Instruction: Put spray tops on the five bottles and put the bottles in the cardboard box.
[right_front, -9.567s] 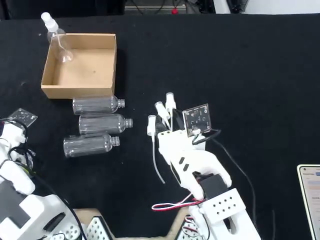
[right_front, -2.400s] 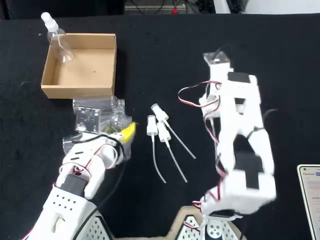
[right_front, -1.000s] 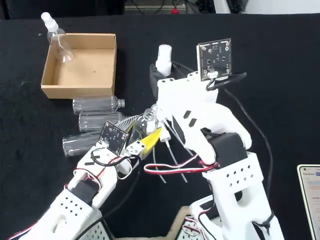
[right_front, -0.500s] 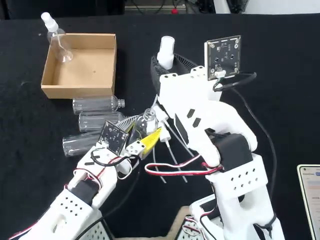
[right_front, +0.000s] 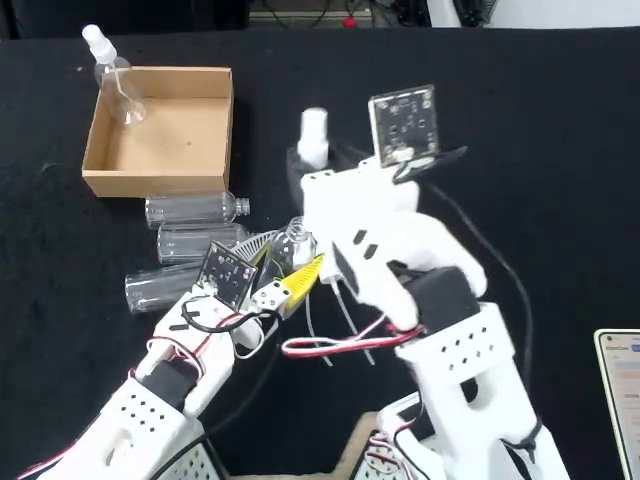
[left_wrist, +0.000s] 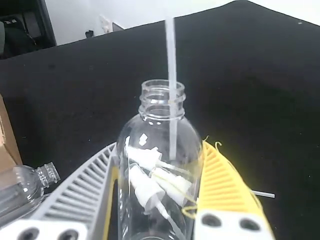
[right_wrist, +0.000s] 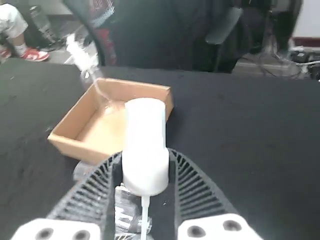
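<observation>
Black cloth covers the tabletop (right_front: 560, 120), and chairs and room clutter sit behind its far edge. Near the far left corner stands the cardboard box (right_front: 150, 183). One done bottle (right_front: 112, 75) with its top on leans at the box's far left corner. I cannot tell if it is fully inside.

Three bare bottles (right_front: 195, 210) lie in a row just on the near side of the box. Thin tubes of spare spray tops (right_front: 312, 330) lie on the tabletop near the middle, partly under the arms.

The left hand (left_wrist: 157, 170) squeezes an open bottle (left_wrist: 161, 102) upright between its grey and yellow fingers, near the middle of the tabletop. The right hand (right_wrist: 145, 172) hangs above it and grips a white spray top (right_wrist: 145, 150) tight. The top's long tube (left_wrist: 171, 75) hangs down and goes into the bottle's mouth.

Half a second ago the right hand was a bit more toward the right edge. It has slid left, and the left hand has not moved. So the tube looks lined up now.

I think the next job is to lower the top onto the neck and fasten it. Most of the task is left: this bottle needs its top, and three bottles wait.
</observation>
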